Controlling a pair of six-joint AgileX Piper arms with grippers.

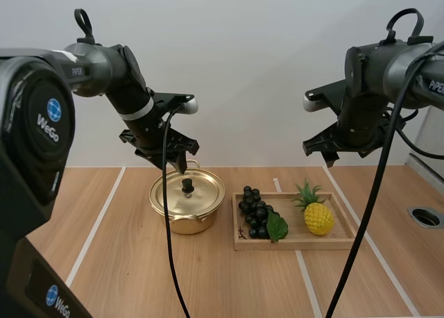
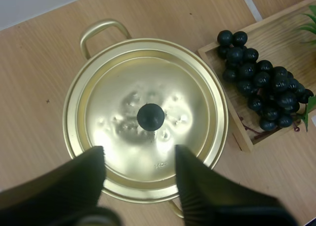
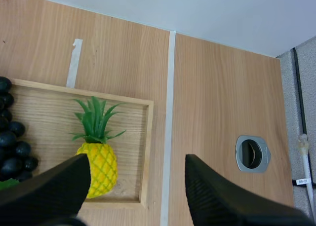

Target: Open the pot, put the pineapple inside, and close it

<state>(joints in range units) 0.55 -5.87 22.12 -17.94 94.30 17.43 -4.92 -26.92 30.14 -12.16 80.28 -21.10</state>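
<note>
Left wrist view: left gripper [image 2: 139,154], jaws apart, hangs above the thin metal lid [image 2: 148,78]; pinch its black knob [image 2: 150,116]. The right gripper [image 3: 138,167] is likewise spread; the pineapple [image 3: 103,169] is probably light and stiff, so grip its body.

You face a robotics lab bench: two robot arms [image 1: 132,96] over a wood-grain desk [image 1: 132,262] marked with white tape lines [image 1: 100,219], a cable grommet [image 1: 424,216] set in it, and a plain white wall [image 1: 243,54] behind.

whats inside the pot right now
The lid sits on the pot, so the inside is hidden. The pineapple lies on the wooden tray, beside the grapes.
</note>
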